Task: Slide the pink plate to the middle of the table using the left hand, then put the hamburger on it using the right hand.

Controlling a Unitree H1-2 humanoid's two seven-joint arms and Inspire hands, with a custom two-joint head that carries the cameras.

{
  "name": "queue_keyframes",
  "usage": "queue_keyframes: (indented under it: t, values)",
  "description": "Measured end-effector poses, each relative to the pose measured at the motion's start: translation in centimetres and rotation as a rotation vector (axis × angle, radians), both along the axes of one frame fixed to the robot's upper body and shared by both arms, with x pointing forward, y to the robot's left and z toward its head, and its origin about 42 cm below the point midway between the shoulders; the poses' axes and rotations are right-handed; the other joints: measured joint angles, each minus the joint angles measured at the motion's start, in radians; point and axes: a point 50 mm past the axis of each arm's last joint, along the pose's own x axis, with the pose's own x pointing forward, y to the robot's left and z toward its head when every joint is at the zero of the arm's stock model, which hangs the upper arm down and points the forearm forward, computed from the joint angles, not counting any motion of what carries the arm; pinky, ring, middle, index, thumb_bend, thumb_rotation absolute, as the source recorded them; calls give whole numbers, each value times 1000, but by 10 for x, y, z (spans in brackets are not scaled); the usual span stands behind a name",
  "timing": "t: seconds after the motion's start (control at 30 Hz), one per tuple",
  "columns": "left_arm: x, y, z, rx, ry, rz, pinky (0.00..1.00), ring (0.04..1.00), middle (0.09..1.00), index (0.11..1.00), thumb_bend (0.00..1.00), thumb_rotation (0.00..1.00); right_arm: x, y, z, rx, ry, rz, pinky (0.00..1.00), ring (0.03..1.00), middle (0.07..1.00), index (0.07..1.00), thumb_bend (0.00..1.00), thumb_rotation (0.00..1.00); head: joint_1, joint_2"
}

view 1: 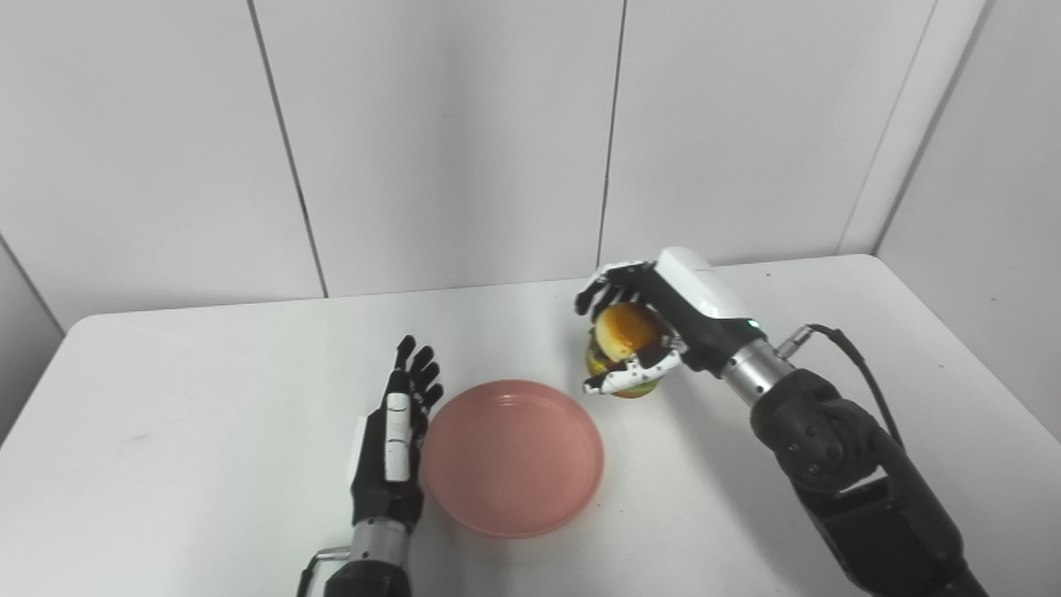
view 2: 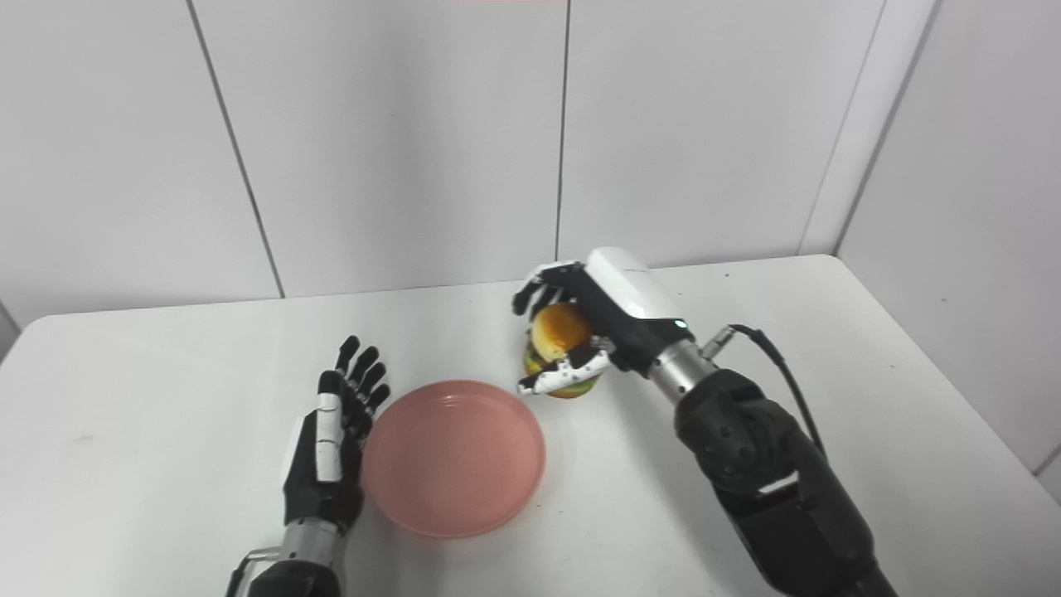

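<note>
The pink plate [view 1: 512,456] lies on the white table [view 1: 207,398], in the lower middle of the frame. The left hand [view 1: 396,439] stands just beside its left rim, fingers straight and apart — holding nothing. Right of center, the right hand [view 1: 642,327] is clamped around the hamburger [view 1: 626,344], near the plate's upper right rim — whether the hamburger touches the table, I cannot tell.

Hamburger [view 1: 623,332]: sides and back covered by the right hand [view 1: 663,319]; only the bun top and a strip of the lower layers show. Its underside against the table [view 1: 207,390] can't be made out.

Left hand [view 1: 394,439]: seen edge-on beside the plate [view 1: 514,456]; palm hidden, touching rim or not unclear.

Both arms cut off at the bottom edge. Table's near edge out of frame.
</note>
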Motion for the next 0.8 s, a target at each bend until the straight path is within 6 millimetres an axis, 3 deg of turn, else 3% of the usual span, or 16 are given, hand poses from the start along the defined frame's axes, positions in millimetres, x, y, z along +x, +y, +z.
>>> queue_keyframes:
  t: [0.1,0.33,0.53,0.67,0.8]
  values:
    - [0,-1,0,1,0,-1,934,949,948,949,744,1000,1,23,-5,23,28,59,359,421,473,517,517,0,34,2]
    - [-2,-3,1,12,-3,4,947,955,957,959,748,1000,1,53,-22,-7,92,145,345,416,493,508,516,0,83,6]
    - [-2,-4,0,22,-1,18,936,952,958,955,742,1000,11,64,-46,-48,158,183,293,393,492,516,515,0,103,-6]
    - [-2,-5,-1,35,1,26,940,954,958,954,759,1000,20,65,-74,-111,176,165,251,376,482,523,514,0,107,-11]
    - [-1,-7,-1,48,0,29,953,967,969,965,770,1000,22,68,-92,-136,184,186,299,385,479,529,513,0,109,-12]
